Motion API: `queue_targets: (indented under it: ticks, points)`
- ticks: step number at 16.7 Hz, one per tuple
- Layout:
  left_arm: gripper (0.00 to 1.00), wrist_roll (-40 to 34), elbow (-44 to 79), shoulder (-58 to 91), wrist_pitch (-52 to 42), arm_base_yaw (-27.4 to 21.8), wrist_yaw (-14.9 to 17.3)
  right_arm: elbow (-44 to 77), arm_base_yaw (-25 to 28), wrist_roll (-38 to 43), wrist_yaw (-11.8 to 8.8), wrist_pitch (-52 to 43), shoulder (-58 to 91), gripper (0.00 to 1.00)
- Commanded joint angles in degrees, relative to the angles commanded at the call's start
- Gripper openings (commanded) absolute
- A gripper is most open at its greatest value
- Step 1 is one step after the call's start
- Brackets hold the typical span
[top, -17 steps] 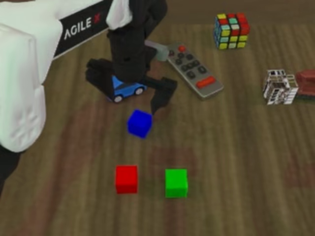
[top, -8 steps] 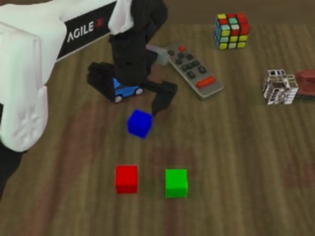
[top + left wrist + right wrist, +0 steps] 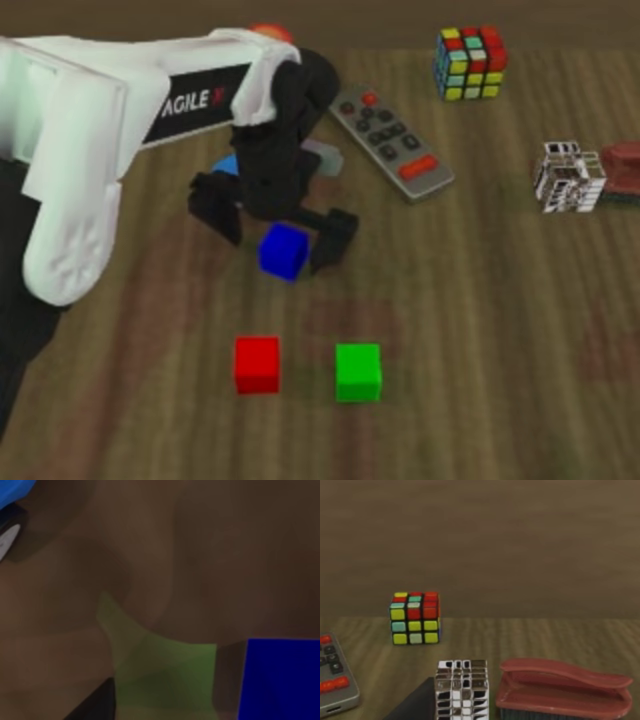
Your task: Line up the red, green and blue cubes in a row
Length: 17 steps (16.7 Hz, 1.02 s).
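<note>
Left end effector point(image 3: 281, 232) spread wide, straddling blue cube point(image 3: 283, 250), nothing gripped yet. Red cube point(image 3: 257, 363) and green cube point(image 3: 358, 371) sit side by side nearer the counter's front. Centre fingers on opposite faces, then close squarely. Right arm out of shot.

The left arm point(image 3: 95, 140) is built of bulky, glossy white shell segments with rounded corners. One long link carries a black panel lettered "AGILE X" in white with a small red mark. A white housing shows a faint embossed cross pattern. The wrist and two-finger left gripper point(image 3: 283, 228) are matte black, with blocky angular fingers point(image 3: 333, 238). An orange-red object sits behind the wrist.
</note>
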Motion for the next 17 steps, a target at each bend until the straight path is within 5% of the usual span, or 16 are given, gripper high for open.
queue_targets:
  ticks: [3, 16, 17]
  points:
    - [1.0, 0.0, 0.0, 0.0, 0.0, 0.0, 0.0, 0.0, 0.0, 0.0, 0.0, 0.0, 0.0, 1.0]
    - [0.02, 0.0, 0.0, 0.0, 0.0, 0.0, 0.0, 0.0, 0.0, 0.0, 0.0, 0.0, 0.0, 1.0]
    - [0.0, 0.0, 0.0, 0.0, 0.0, 0.0, 0.0, 0.0, 0.0, 0.0, 0.0, 0.0, 0.0, 1.0]
